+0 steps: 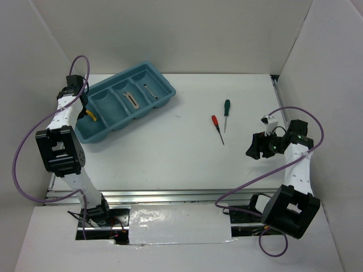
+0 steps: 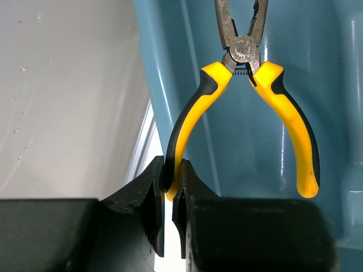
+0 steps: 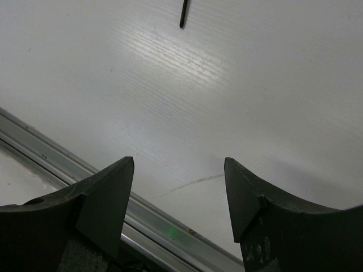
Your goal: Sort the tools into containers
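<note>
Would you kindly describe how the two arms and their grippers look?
Both the left arm and right arm have white links with boxy black joint housings and a looping purple cable. The left gripper and right gripper have matte black, wedge-shaped fingers.

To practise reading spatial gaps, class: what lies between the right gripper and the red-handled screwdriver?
Nothing: in the top view, only bare white table separates the right gripper from the red-handled screwdriver.

Five tools are showing: one green-handled screwdriver (image 1: 227,106), one red-handled screwdriver (image 1: 215,120), one pair of yellow-handled pliers (image 2: 245,51), one folding knife (image 1: 131,100) and one thin silver wrench (image 1: 150,91). One light blue tray (image 1: 108,126) is showing four compartments. Two claws are appearing: left claw (image 2: 170,165), right claw (image 3: 178,164).
</note>
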You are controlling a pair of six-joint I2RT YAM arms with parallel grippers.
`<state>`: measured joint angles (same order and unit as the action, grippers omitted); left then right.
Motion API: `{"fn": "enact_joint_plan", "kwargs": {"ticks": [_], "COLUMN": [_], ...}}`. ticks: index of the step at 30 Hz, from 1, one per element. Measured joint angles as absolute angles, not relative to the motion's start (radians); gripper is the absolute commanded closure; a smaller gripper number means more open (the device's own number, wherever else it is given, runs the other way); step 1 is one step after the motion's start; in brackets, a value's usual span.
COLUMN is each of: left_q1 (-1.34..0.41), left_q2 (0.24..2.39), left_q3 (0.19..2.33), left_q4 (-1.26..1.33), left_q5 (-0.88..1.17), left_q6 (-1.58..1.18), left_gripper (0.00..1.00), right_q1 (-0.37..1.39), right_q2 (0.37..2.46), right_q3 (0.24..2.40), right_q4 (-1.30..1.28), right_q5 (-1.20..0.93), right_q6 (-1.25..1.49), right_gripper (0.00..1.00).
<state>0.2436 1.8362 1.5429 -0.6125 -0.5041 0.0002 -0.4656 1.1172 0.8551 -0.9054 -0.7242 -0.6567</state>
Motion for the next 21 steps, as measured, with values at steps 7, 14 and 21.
{"fn": "enact_joint_plan", "kwargs": {"ticks": [7,14,21], "left_q1": [0.198,0.172,0.186], "left_q2": [1.843,1.925,1.942], "left_q3": [1.548,1.616,1.618], "left_q4": [-0.625,-0.662,-0.693], "left_q5": [-0.511,-0.514,-0.508], "left_q6": [-0.006,-0.035,-0.043], "left_gripper": [0.93,0.92,0.77], "right_q1": [-0.466,-0.466,-0.466], "right_q2": [1.127,1.125,1.121], "right_q3": [0.855,0.855,0.855], "right_q4": [-0.906,-0.907,-0.908], "right_q5": [-0.725,-0.723,-0.723], "right_q6": [-0.657,-0.667,-0.672], "right_gripper": [0.27,0.27,0.27]}}
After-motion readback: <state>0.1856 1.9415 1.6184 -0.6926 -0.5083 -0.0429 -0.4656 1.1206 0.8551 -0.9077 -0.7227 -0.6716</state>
